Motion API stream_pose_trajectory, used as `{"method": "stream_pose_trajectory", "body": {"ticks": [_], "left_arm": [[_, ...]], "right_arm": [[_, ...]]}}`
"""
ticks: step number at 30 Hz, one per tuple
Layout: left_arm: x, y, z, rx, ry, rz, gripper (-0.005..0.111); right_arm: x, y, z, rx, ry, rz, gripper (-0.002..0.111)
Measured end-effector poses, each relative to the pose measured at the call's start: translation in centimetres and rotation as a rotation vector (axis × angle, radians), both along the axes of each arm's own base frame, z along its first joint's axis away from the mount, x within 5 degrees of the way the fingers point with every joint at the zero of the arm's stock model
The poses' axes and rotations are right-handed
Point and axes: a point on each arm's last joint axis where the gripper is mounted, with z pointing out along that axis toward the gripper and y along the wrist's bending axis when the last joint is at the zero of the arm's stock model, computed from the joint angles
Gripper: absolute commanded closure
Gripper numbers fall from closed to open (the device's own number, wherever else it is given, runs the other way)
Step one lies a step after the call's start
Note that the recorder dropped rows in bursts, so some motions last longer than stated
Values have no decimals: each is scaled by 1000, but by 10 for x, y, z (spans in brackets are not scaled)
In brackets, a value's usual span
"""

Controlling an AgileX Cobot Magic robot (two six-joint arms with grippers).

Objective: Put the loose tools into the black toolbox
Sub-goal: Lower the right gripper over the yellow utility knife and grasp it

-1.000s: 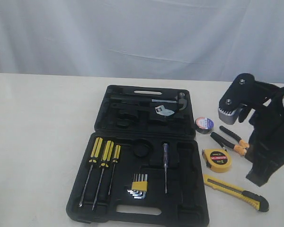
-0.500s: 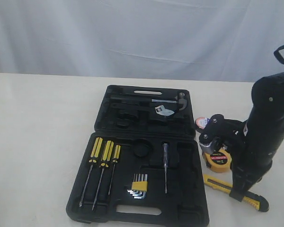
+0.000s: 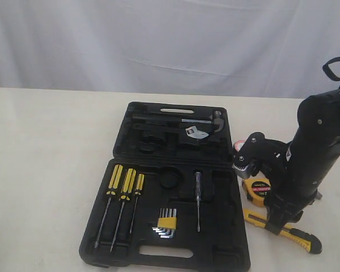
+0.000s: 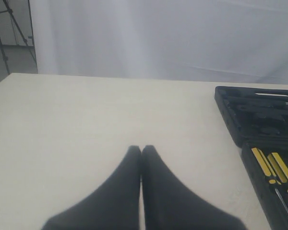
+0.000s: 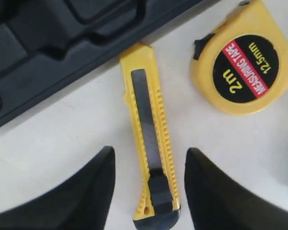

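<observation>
At lower right, the knife (image 3: 304,240) lies on the worktop (image 3: 45,170) beside the toolbox (image 3: 226,226), slanting down-right, tape measure (image 3: 259,191) just above; right gripper (image 5: 149,151) straddles it, open, empty; left gripper (image 4: 141,149) closed, empty.

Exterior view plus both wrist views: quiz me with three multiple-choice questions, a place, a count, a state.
1. Where does the utility knife lie?
A) on the table below the right gripper
B) inside the toolbox
C) in the left gripper
2. How many yellow-black screwdrivers sit in the toolbox?
A) one
B) three
C) five
3. The left gripper is:
A) wide open
B) shut
C) half open
Answers:
1. A: the right wrist view frames it between both fingers.
2. B: three lie side by side.
3. B: its fingers touch.
</observation>
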Motion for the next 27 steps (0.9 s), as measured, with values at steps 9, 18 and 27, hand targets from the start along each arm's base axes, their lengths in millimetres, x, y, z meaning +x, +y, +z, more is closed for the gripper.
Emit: {"method": "stream_pose_trajectory", "body": {"ticks": [9, 18, 27], "left_arm": [[0, 0, 0, 0, 0, 0, 107], [0, 0, 0, 0, 0, 0, 107], [0, 0, 0, 0, 0, 0, 107]], "right_arm": [[3, 0, -19, 4, 48, 1, 54], [7, 0, -37, 8, 75, 2, 54], [8, 0, -49, 11, 108, -1, 54]]}}
